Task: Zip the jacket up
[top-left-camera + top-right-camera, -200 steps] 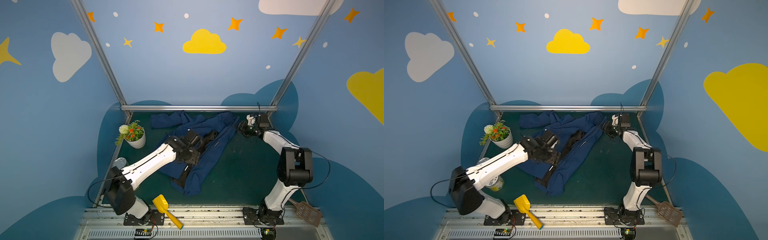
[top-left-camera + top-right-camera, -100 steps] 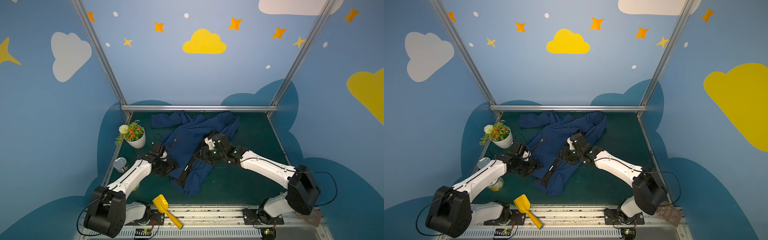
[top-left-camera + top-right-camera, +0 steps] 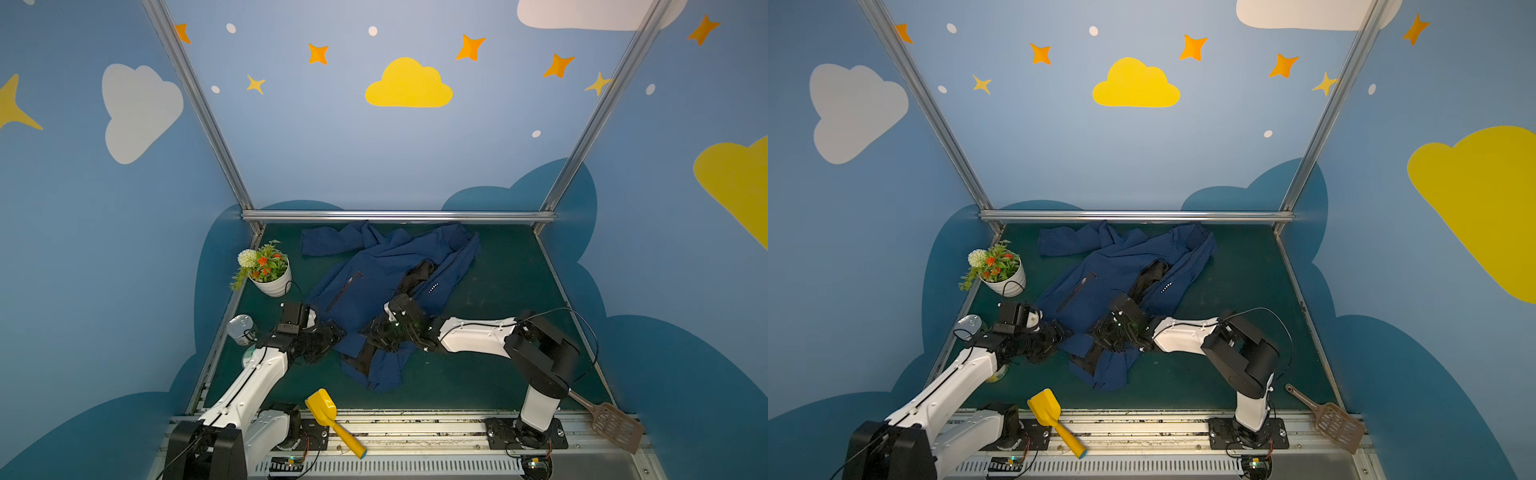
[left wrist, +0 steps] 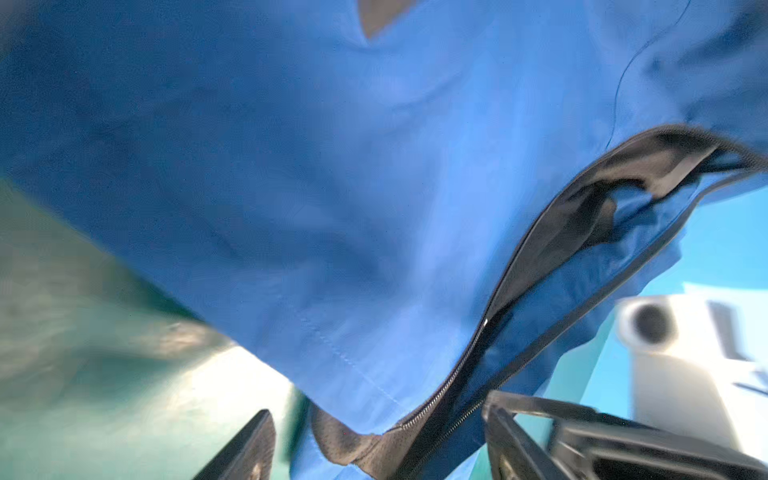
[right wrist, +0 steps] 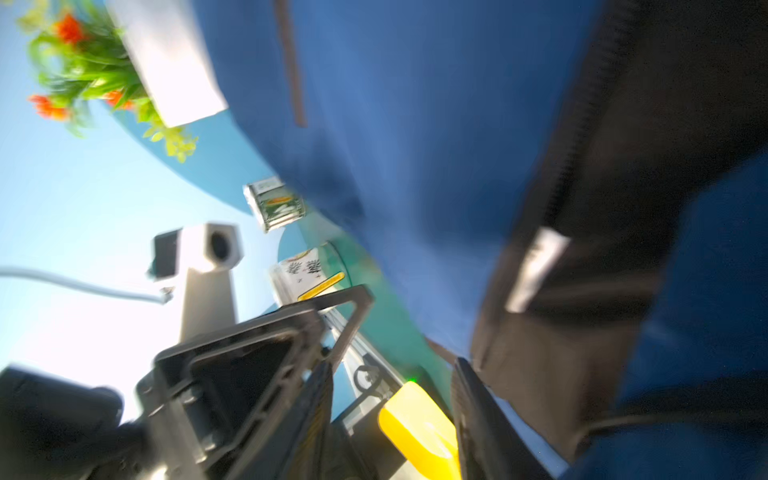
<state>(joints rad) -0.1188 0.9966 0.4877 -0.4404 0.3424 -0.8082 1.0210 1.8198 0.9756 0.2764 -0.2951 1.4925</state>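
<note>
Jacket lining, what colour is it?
Black lining inside the navy blue jacket; clearest in the left wrist view.

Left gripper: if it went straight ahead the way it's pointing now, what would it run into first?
The jacket. In the left wrist view the left gripper points, jaws open, at the hem beside the bottom of the front zipper. It looks very close, though depth is unclear.
</note>
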